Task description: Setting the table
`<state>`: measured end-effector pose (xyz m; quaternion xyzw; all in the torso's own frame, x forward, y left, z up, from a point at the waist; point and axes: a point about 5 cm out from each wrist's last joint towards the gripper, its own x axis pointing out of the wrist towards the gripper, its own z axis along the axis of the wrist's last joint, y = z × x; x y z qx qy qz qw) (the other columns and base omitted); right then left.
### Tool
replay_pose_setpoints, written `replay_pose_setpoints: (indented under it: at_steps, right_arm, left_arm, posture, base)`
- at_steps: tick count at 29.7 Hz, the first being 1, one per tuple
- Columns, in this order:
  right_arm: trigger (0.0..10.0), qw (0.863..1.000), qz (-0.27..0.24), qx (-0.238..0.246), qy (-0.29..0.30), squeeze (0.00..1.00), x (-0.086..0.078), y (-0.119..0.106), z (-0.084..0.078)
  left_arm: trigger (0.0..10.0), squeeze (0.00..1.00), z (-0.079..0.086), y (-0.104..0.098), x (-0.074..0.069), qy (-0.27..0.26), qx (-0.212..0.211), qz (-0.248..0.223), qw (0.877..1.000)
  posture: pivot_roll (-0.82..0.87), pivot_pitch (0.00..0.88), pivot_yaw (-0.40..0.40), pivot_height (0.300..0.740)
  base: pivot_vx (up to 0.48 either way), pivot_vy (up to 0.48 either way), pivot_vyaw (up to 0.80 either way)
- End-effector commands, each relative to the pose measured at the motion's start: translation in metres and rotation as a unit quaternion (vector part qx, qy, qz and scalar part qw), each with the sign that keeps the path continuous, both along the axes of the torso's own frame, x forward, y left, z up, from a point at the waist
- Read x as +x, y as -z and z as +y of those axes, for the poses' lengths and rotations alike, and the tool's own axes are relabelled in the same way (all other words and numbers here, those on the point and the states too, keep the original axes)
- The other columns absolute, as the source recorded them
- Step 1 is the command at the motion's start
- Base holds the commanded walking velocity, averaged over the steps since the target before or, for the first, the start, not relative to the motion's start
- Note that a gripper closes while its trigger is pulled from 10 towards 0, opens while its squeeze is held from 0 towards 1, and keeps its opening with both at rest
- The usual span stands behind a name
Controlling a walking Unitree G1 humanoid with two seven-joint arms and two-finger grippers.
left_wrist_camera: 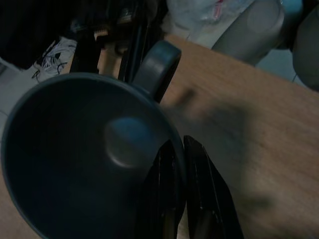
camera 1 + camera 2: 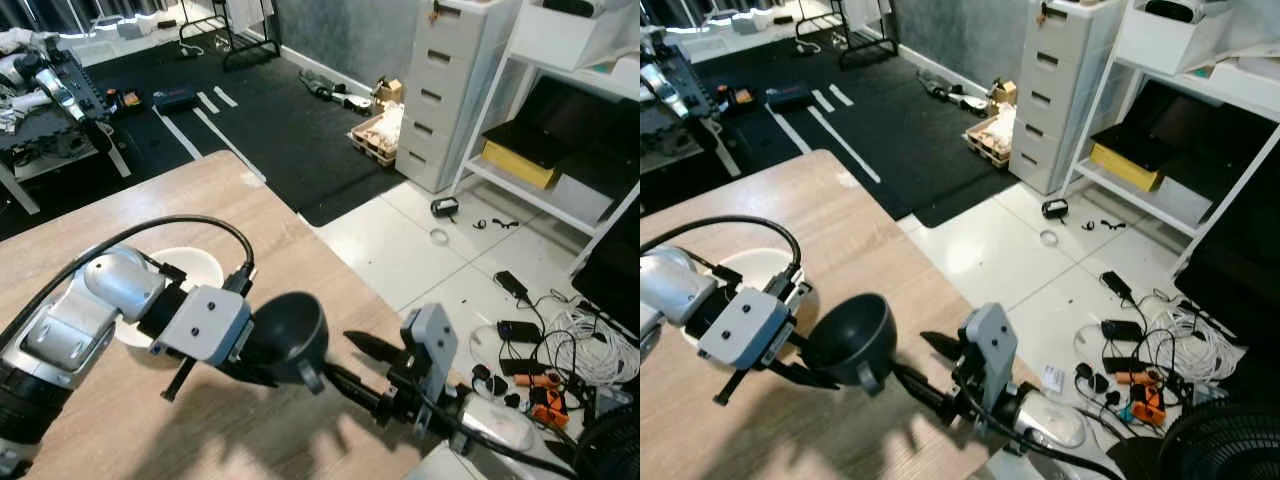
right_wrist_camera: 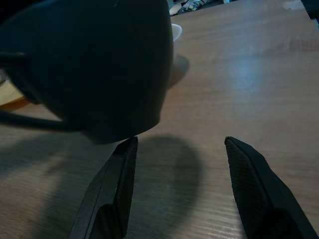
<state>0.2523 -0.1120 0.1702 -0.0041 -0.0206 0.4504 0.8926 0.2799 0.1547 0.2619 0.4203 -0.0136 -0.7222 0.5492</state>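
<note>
Gripping the rim of a dark grey mug (image 2: 290,335), the left gripper (image 2: 262,362) is seen with its two black fingers (image 1: 199,199) pressed together over the mug's wall, one inside and one outside. The mug is held tilted above the wooden table (image 2: 200,200), clear of the surface, and its shadow is cast on the wood beneath. Its handle (image 1: 157,67) is turned toward the right arm, at about 4 o'clock from the cup body in the head view.

The right gripper (image 3: 179,189) is spread wide, its fingers (image 3: 112,194) well apart and empty, and is pointed at the mug from about 4 o'clock; the fingertips lie just beside the mug's underside, though contact cannot be made out.

A white bowl (image 2: 190,265) is seen on the table at about 10 o'clock from the mug, partly hidden by the left arm.

Beyond the table edge, a white drawer unit (image 2: 455,90) is placed at roughly 1 o'clock, and tangled cables (image 2: 580,340) are strewn over the white tiled floor (image 2: 400,245) at 3 o'clock.
</note>
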Motion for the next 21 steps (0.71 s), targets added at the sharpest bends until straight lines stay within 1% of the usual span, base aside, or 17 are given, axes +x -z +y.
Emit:
replay_pose_setpoints:
  at_steps: [1,3,7,11,13,17,19,20,21]
  right_arm:
    - [10.0,0.999,-0.022,0.017,-0.032,0.00,-0.008,-0.012,0.008]
    - [10.0,0.999,-0.023,0.005,-0.034,0.00,-0.010,-0.011,0.003]
    - [10.0,0.999,-0.023,0.002,-0.032,0.00,-0.010,-0.010,-0.001]
    - [10.0,0.998,-0.043,0.011,-0.034,0.00,-0.008,-0.022,0.001]
    - [10.0,0.998,-0.045,0.012,-0.036,0.00,-0.008,-0.024,0.002]
    - [10.0,0.998,-0.046,0.018,-0.044,0.00,-0.010,-0.026,0.007]
    - [10.0,0.997,-0.045,0.030,-0.056,0.00,-0.011,-0.028,0.018]
    - [10.0,0.997,-0.045,0.030,-0.056,0.00,-0.011,-0.028,0.018]
    - [10.0,0.997,-0.045,0.034,-0.061,0.00,-0.012,-0.028,0.022]
  left_arm:
    - [10.0,0.00,0.006,0.004,0.000,-0.002,0.025,0.009,1.000]
    - [10.0,0.00,0.016,-0.003,0.001,-0.016,0.034,0.005,0.999]
    - [10.0,0.00,0.020,-0.006,0.002,-0.024,0.036,0.003,0.999]
    - [10.0,0.00,0.023,-0.008,0.005,-0.033,0.035,-0.003,0.999]
    - [10.0,0.00,0.023,-0.009,0.006,-0.035,0.034,-0.004,0.999]
    - [10.0,0.00,0.021,-0.009,0.008,-0.033,0.032,-0.005,0.999]
    - [10.0,0.00,0.017,-0.006,0.009,-0.026,0.030,-0.005,0.999]
    - [10.0,0.00,0.017,-0.006,0.009,-0.026,0.030,-0.005,0.999]
    - [10.0,0.00,0.015,-0.005,0.010,-0.023,0.028,-0.004,0.999]
  posture:
    - [0.12,0.183,0.197,0.740]
    - [0.12,0.183,0.198,0.740]
    - [0.13,0.184,0.195,0.740]
    - [0.13,0.184,0.196,0.740]
    - [0.13,0.184,0.196,0.740]
    - [0.13,0.185,0.195,0.740]
    - [0.13,0.185,0.197,0.740]
    - [0.13,0.185,0.197,0.740]
    - [0.13,0.185,0.197,0.740]
  base:
    - [0.000,0.000,0.00]
    - [0.000,0.000,0.00]
    - [0.000,0.000,0.00]
    - [0.000,0.000,0.00]
    - [0.000,0.000,0.00]
    - [0.000,0.000,0.00]
    - [0.000,0.000,0.00]
    - [0.000,0.000,0.00]
    - [0.000,0.000,0.00]
